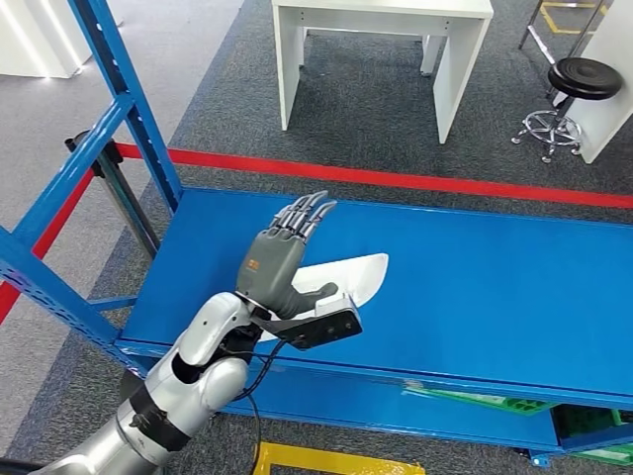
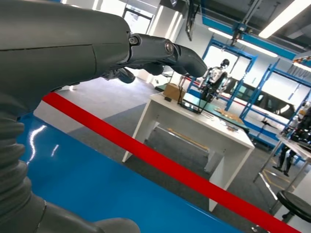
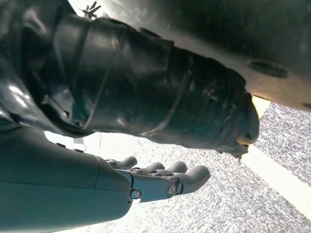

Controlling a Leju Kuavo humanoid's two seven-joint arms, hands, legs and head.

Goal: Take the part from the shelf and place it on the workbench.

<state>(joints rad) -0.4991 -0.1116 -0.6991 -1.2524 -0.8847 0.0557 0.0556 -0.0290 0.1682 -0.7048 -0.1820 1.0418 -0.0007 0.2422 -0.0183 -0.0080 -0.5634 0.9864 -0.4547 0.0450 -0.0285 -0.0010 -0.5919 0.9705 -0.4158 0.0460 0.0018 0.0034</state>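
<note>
A flat white part (image 1: 358,276) lies on the blue shelf deck (image 1: 485,287). My left hand (image 1: 281,261) hovers over the part's left end with its fingers stretched out and apart and its thumb over the part, holding nothing. In the left wrist view the same left hand (image 2: 73,43) reaches out above the blue deck (image 2: 92,184) with nothing in it. The white workbench (image 1: 381,12) stands beyond the red floor line, and also appears as a white workbench (image 2: 198,121) in the left wrist view. My right hand (image 3: 110,187) hangs over speckled floor, fingers straight and empty.
A blue shelf upright (image 1: 127,99) rises at the left. A red floor line (image 1: 448,183) runs between shelf and workbench. A black stool (image 1: 583,79) stands at the far right. Green items (image 1: 485,401) sit on the lower shelf level.
</note>
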